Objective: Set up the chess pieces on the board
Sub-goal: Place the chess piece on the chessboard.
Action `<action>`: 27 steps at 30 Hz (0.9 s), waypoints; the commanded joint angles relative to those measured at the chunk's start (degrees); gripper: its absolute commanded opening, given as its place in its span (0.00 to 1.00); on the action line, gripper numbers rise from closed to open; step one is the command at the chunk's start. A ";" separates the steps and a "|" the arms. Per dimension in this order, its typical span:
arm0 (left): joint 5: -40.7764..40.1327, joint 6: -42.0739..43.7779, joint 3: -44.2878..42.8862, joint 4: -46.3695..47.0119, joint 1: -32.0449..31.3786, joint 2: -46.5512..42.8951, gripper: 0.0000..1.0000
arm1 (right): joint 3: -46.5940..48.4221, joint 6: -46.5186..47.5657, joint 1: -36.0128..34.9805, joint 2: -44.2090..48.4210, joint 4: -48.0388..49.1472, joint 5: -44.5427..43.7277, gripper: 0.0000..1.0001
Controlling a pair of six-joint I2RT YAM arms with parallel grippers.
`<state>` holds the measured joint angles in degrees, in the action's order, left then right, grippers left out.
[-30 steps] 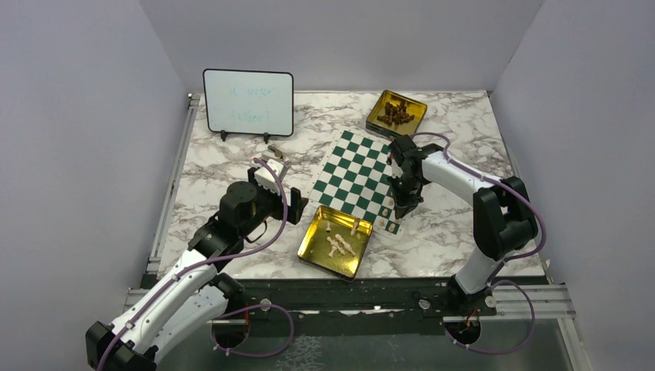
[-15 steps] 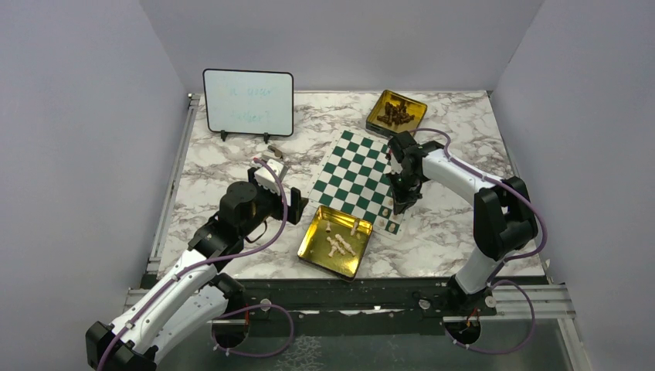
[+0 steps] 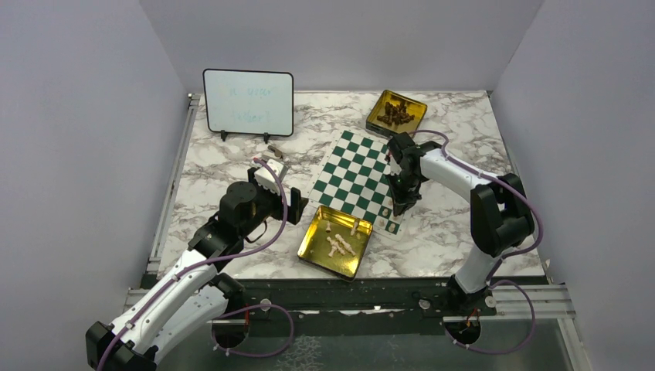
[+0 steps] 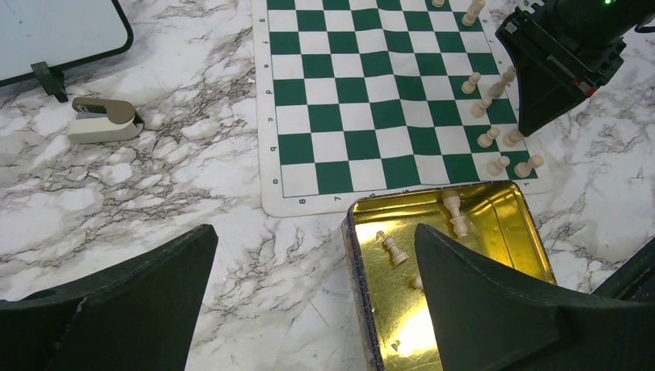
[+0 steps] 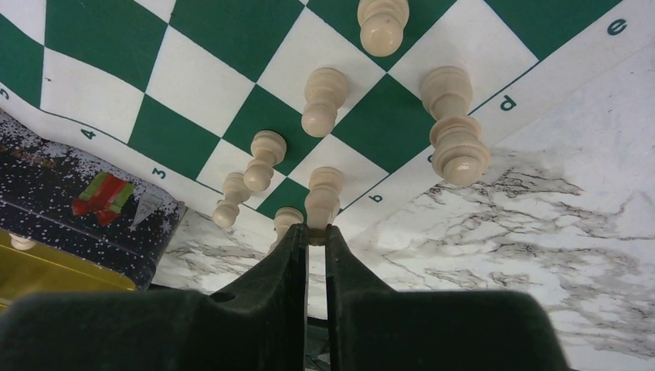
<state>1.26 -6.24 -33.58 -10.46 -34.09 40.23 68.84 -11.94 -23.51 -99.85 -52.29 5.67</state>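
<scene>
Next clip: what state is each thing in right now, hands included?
left hand: open, holding nothing.
right hand: shut on a chess piece at the board edge.
board: flat, one edge partly filled with standing pieces.
near tin: open, few pale pieces lying inside.
far tin: open, dark pieces inside.
whiteboard: upright on its stand.

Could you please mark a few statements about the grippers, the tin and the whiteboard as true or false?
1. The left gripper is wide open and holds nothing. True.
2. The right gripper is closed on a cream chess piece at the board's edge. True.
3. The gold tin nearest the arms is empty. False: several cream pieces lie in it.
4. The whiteboard lies flat on the board. False: it stands on the table, apart from the board.
</scene>
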 commanded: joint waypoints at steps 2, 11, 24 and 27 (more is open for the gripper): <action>0.59 0.79 0.61 0.71 0.07 -1.03 0.99 | 0.62 0.44 0.30 -1.42 0.41 -0.08 0.20; 0.51 0.79 0.65 0.71 0.07 -1.44 0.99 | 1.06 -0.09 0.28 -1.28 0.66 -0.02 0.28; -3.53 -3.24 -3.69 -4.79 0.07 2.83 0.99 | 3.58 -1.95 0.30 4.59 -2.29 -1.99 0.44; -1.89 -3.69 -4.15 -5.38 0.07 3.76 0.99 | 3.66 -2.92 0.26 7.23 -2.70 -2.23 0.45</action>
<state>-0.40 -8.54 -35.09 -13.69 -34.09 43.20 70.72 -13.37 -23.51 -97.12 -53.10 4.93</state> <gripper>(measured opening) 0.990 0.444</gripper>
